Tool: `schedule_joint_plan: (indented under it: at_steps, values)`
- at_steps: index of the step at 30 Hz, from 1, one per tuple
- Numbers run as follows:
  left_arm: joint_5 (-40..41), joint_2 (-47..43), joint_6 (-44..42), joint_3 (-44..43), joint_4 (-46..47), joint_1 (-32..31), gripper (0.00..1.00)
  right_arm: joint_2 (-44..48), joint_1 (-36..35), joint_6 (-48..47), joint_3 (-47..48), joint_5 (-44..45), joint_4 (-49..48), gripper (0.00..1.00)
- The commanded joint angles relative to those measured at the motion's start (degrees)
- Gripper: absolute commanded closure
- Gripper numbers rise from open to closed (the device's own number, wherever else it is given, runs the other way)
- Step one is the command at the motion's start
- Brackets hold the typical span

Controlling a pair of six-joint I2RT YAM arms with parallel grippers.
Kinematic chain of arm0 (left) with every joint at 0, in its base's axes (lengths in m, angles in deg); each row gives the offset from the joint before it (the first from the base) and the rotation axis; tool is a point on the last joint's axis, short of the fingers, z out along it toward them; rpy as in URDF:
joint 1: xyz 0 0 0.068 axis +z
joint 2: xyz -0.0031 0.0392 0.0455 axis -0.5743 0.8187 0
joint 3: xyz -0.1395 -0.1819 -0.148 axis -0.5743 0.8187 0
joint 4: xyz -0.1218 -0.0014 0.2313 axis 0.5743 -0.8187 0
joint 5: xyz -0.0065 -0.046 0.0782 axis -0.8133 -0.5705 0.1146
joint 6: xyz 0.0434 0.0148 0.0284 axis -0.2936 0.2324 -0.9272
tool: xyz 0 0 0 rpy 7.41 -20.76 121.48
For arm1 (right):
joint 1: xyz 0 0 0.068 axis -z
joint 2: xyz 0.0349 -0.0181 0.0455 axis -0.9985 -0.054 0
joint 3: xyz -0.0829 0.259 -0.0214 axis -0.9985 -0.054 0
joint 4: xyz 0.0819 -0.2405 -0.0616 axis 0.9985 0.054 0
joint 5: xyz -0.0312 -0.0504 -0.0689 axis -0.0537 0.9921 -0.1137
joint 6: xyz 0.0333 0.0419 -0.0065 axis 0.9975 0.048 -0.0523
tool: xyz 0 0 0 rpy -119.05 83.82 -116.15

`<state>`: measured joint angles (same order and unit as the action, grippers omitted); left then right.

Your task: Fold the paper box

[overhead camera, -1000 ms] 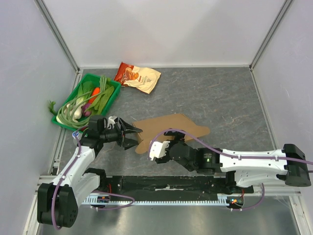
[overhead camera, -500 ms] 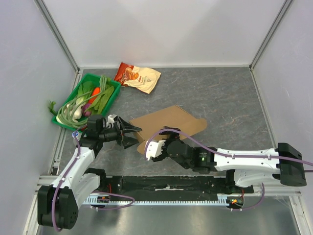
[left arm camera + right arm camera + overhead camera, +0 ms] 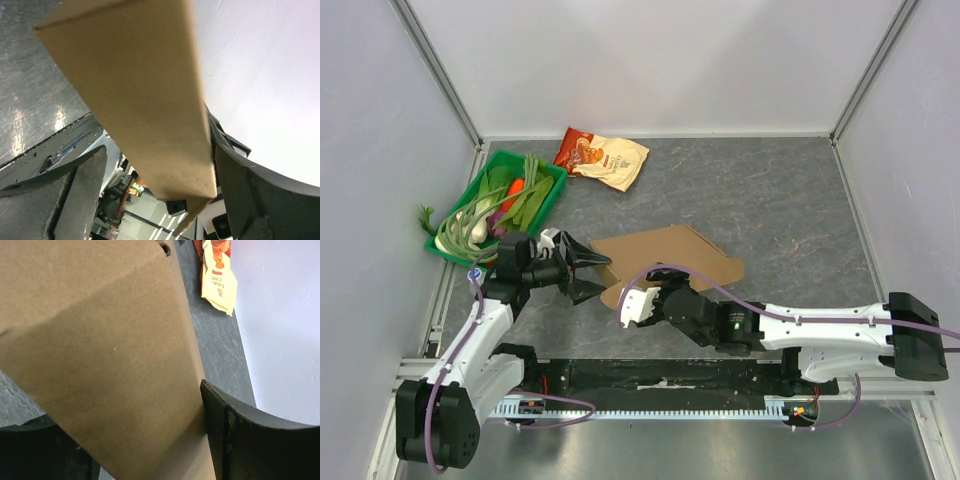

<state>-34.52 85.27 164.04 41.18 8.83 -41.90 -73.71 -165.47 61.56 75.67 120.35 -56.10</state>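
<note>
The paper box is a flat brown cardboard piece, tilted, with its near edge raised off the grey table. My right gripper is shut on its near edge; in the right wrist view the cardboard fills the space between the fingers. My left gripper is open, its two fingers straddling the box's left corner. In the left wrist view the cardboard corner sits between the spread fingers, close to the right one and apart from the left one.
A cream-and-red snack bag lies at the back left; it also shows in the right wrist view. A green basket of vegetables stands at the left edge, just behind my left arm. Walls close three sides.
My right gripper has shifted left with the cardboard, which now sits more tilted and further left. My left gripper has opened wider around its left corner.
</note>
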Motion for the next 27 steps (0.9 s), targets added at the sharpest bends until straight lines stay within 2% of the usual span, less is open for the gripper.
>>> schedule_joint_plan:
  at_steps: [1,4,8,10,11,13,17,19,22,24,27]
  values:
    - [1.1,-1.4,-14.8,-6.4,-3.7,-0.1,0.05,2.3,0.3,4.2,3.4,3.2,5.4,0.49]
    - [4.9,-2.7,-22.8,-9.0,-7.9,-0.1,0.04,3.0,0.3,7.3,5.1,4.0,11.5,0.50]
    - [12.0,-9.0,-29.0,-9.0,-11.0,-0.1,0.02,3.8,0.6,12.0,7.9,3.4,20.0,0.49]
    - [16.3,-14.2,-32.3,-7.9,-11.6,-0.1,0.03,3.1,1.7,13.8,10.8,0.2,26.3,0.48]
    - [16.8,-15.6,-33.7,-7.5,-11.2,-0.2,0.09,2.5,3.1,15.4,12.0,-1.9,28.4,0.48]
    - [17.0,-17.6,-36.9,-7.2,-11.1,-0.3,0.14,0.4,5.1,16.8,15.6,-6.8,34.1,0.48]
    - [16.5,-17.9,-40.3,-7.9,-10.5,-1.8,0.35,-3.8,10.4,18.3,21.6,-14.2,41.6,0.48]
    - [18.6,-18.7,-43.4,-9.4,-10.8,-3.2,0.35,-6.8,11.8,18.5,25.2,-18.9,45.3,0.49]
    - [24.1,-19.2,-48.6,-11.4,-11.8,-8.3,0.33,-10.2,14.4,18.6,28.9,-22.9,48.8,0.52]
    - [27.3,-18.5,-51.0,-13.1,-12.9,-14.6,0.29,-11.6,16.5,18.5,31.0,-26.4,50.9,0.52]
    - [39.5,-15.9,-55.4,-15.2,-14.3,-25.2,0.27,-14.4,19.7,17.8,33.3,-30.1,53.5,0.51]
